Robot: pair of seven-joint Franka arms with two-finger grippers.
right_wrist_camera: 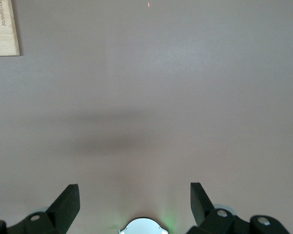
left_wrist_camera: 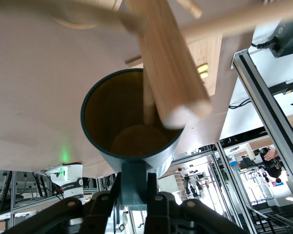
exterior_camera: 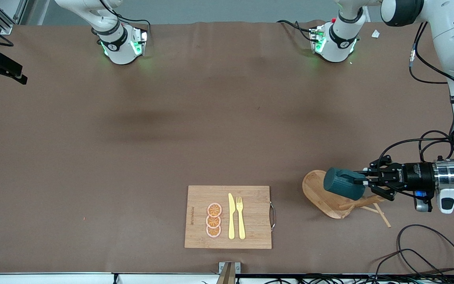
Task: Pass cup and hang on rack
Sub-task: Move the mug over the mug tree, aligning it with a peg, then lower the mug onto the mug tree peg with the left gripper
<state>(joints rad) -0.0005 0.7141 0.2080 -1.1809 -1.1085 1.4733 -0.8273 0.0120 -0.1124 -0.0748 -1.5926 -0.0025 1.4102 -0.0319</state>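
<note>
The left gripper (exterior_camera: 363,182) is over the rack (exterior_camera: 331,197) at the left arm's end of the counter (exterior_camera: 132,157), its arm reaching in level. Its fingers (left_wrist_camera: 154,195) are clamped on the handle of the cup (exterior_camera: 343,183), which hangs on its side in the air above the rack's oval base. In the left wrist view the cup's (left_wrist_camera: 132,126) yellow inside faces the camera, and a thick wooden piece of the rack (left_wrist_camera: 168,63) runs across the cup's mouth, blurred and close to the lens; whether it touches the rim cannot be told. Thin pegs (exterior_camera: 380,213) splay out from the rack toward the front camera and the left arm's end.

A board (exterior_camera: 229,217) lies near the counter's front edge, around the middle, well apart from the rack. On it lie three orange slices (exterior_camera: 213,220) in a row, and just beside them a yellow knife (exterior_camera: 231,216) and a yellow fork (exterior_camera: 240,217), side by side.

The right gripper (right_wrist_camera: 134,204) waits over bare counter, at the left edge of the front view, its fingers (right_wrist_camera: 68,202) spread wide and holding nothing; a corner of the board (right_wrist_camera: 2,27) shows in the right wrist view.
</note>
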